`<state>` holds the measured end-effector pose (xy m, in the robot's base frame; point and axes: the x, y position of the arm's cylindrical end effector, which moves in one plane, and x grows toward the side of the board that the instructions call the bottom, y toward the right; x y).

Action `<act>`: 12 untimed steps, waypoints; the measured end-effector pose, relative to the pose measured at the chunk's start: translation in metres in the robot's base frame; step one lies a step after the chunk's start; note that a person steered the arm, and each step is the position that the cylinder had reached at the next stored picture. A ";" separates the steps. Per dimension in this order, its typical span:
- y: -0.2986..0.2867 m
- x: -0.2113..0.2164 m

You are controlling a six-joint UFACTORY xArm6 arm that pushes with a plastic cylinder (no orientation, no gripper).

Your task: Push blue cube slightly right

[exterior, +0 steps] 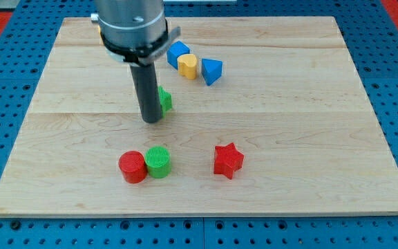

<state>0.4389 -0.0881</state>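
The blue cube (177,52) sits near the view's top, touching a yellow block (188,66) on its right, with a blue wedge-like block (211,70) just beyond that. My tip (151,120) rests on the board well below and left of the blue cube. A green block (165,101) sits right behind the rod, partly hidden by it.
A red cylinder (133,167) and a green cylinder (158,162) touch each other near the view's bottom. A red star (227,160) lies to their right. The wooden board (309,138) lies on a blue perforated table.
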 end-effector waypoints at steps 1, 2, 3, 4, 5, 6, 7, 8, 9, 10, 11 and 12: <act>-0.025 -0.038; -0.026 -0.053; -0.031 -0.062; -0.033 -0.112; 0.008 -0.125; 0.043 -0.129; 0.044 -0.145; 0.044 -0.161; 0.044 -0.175; 0.044 -0.184; 0.043 -0.191; 0.042 -0.194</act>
<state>0.2454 -0.0460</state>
